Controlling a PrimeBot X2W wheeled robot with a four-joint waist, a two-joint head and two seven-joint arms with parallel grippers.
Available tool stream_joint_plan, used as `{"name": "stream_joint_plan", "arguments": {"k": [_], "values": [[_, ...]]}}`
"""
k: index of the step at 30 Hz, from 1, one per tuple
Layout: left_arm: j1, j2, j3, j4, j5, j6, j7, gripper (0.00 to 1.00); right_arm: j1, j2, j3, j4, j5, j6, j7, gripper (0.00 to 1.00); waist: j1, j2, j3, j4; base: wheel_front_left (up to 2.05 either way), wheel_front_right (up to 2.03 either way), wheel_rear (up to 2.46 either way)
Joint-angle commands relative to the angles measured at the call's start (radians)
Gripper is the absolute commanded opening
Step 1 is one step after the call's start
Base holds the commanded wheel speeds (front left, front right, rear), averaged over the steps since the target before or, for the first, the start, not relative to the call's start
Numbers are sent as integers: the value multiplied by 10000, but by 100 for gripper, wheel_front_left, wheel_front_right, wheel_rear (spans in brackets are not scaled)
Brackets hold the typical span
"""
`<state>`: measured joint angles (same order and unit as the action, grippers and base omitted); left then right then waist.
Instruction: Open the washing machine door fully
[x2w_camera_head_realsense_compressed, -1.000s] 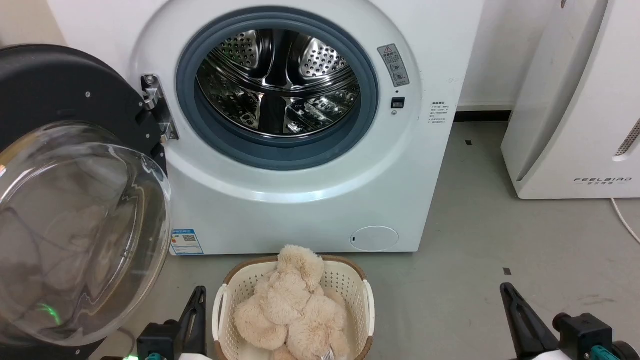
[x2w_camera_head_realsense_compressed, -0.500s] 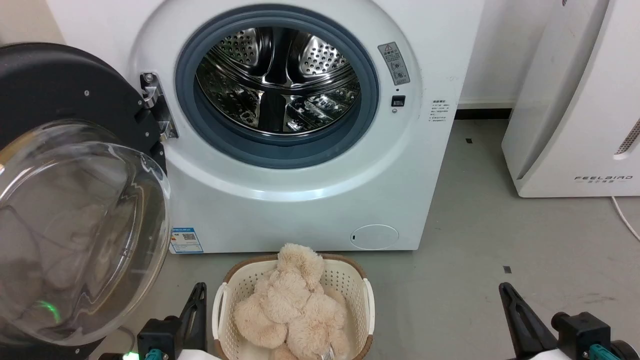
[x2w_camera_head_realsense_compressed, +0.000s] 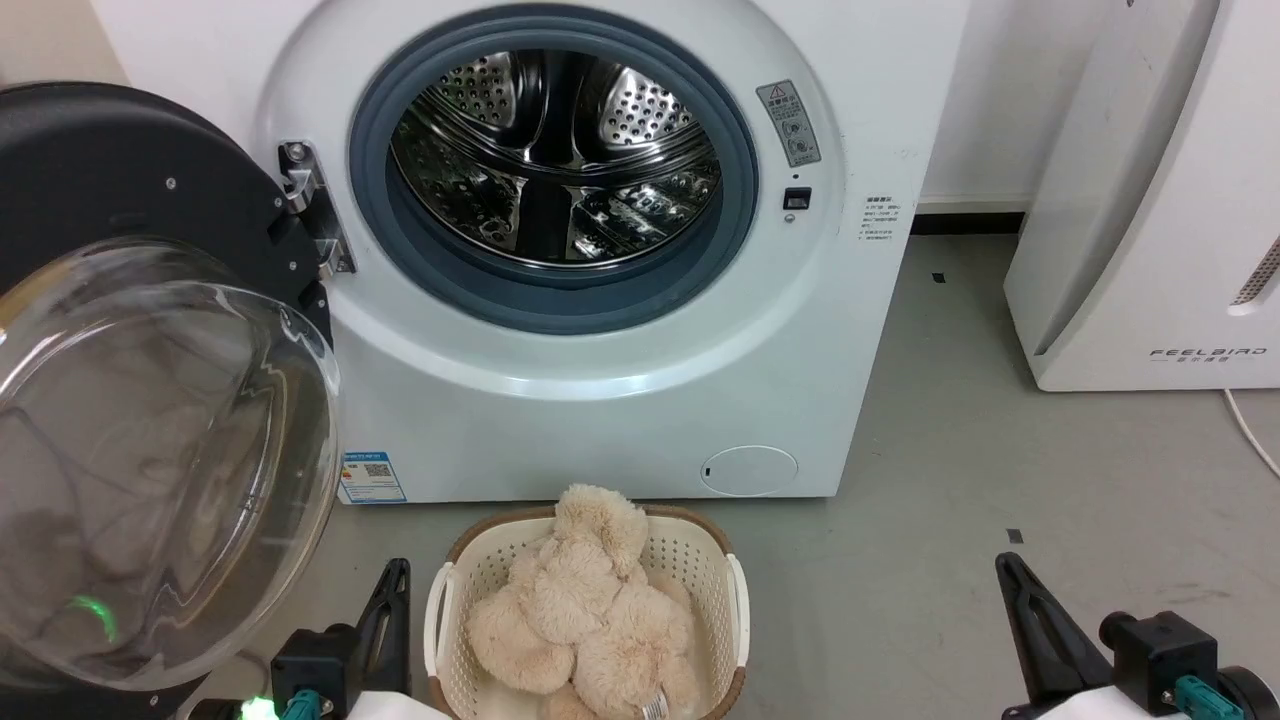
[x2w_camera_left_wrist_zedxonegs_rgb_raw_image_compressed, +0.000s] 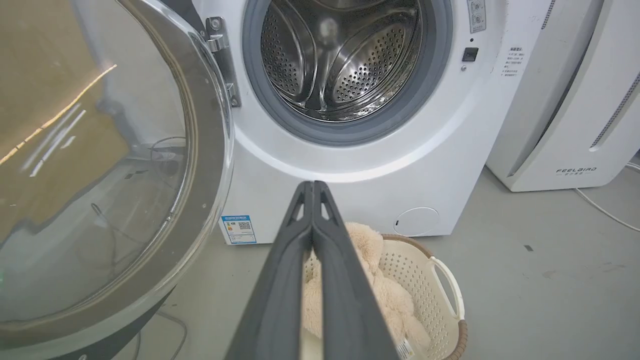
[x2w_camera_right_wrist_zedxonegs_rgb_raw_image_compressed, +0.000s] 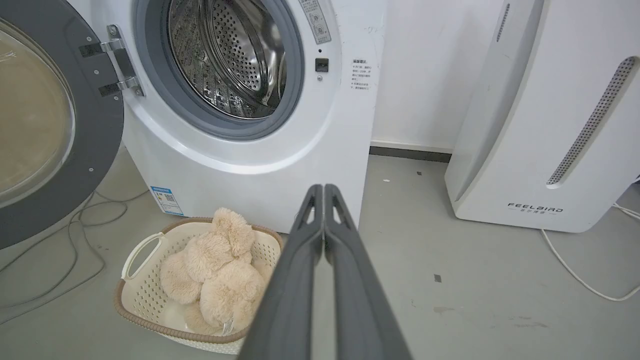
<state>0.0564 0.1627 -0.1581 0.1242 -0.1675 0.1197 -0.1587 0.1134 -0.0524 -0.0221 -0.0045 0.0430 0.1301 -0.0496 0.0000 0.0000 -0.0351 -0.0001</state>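
We are finding washing machine door (x2w_camera_head_realsense_compressed: 120, 170) swung wide on hinge (x2w_camera_head_realsense_compressed: 305, 210), standing clear of washing machine (x2w_camera_head_realsense_compressed: 600, 400); judging task done. Left tool (x2w_camera_left_wrist_zedxonegs_rgb_raw_image_compressed: 313, 186), right tool (x2w_camera_right_wrist_zedxonegs_rgb_raw_image_compressed: 323, 189) hanging low, pressed together, gripping nothing: no push needed.

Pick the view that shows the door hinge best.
Right wrist view: the hinge shows whole, both arms bridging the washing machine and its door. The head view shows the hinge smaller, from above; the left wrist view shows it narrow, against the door's rim.

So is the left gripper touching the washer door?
Apart. Left wrist view shows the washing machine front between the left gripper and the washing machine door.
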Motion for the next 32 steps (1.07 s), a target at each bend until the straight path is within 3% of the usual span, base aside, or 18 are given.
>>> {"name": "stream_joint_plan", "arguments": {"k": [1, 32], "values": [[-162, -66, 57, -76, 102, -70, 27, 0, -162, 7, 27, 12, -48, 2, 25, 0, 0, 0, 3, 0, 0, 0, 0], [-312, -461, 625, -510, 688, -490, 608, 0, -524, 12, 99, 24, -191, 3, 201, 0, 0, 0, 133, 1, 0, 0, 0]]}}
